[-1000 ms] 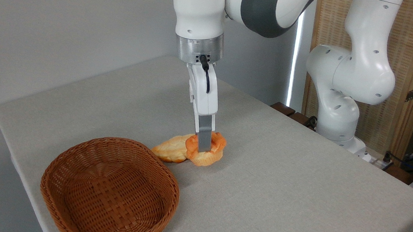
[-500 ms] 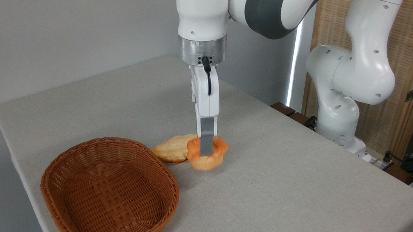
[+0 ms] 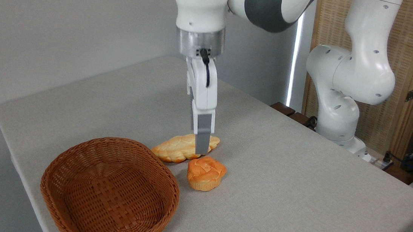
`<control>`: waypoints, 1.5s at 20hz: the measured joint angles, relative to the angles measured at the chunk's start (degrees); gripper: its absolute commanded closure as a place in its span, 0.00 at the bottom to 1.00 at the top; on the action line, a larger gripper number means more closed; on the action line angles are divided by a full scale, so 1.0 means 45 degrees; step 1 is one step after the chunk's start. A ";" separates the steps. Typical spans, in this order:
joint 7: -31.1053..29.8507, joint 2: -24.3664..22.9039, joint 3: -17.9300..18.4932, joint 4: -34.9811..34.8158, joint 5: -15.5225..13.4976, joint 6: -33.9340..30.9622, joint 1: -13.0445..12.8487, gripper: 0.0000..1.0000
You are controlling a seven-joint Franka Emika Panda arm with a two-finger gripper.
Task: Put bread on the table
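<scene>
The bread (image 3: 206,173), a small orange-golden bun with a swirled top, sits upright on the grey cloth table (image 3: 298,185), free of any grip. My gripper (image 3: 201,149) hangs just above and slightly behind it, fingers pointing down, open and holding nothing. I see the fingers edge-on, so the near one covers the far one. The fingertips stand in front of the right part of a paler braided loaf.
A paler braided loaf (image 3: 175,149) lies on the cloth just behind and left of the bun. An empty brown wicker basket (image 3: 108,190) stands at the front left near the table edge. The arm's base (image 3: 337,117) rises beyond the table's far right side.
The gripper let go of the bun and rose a few centimetres. The bun, held tilted just above the cloth before, now rests flat on the table.
</scene>
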 measured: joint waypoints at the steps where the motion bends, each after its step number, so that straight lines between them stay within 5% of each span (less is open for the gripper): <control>1: -0.0384 0.0007 -0.0003 0.0307 -0.0015 0.0000 -0.0002 0.00; 13: -0.8042 0.2791 -0.1126 0.5350 -0.0043 -0.2194 -0.0205 0.00; 30: -0.8922 0.3686 -0.1164 0.7307 -0.0043 -0.4169 -0.0194 0.00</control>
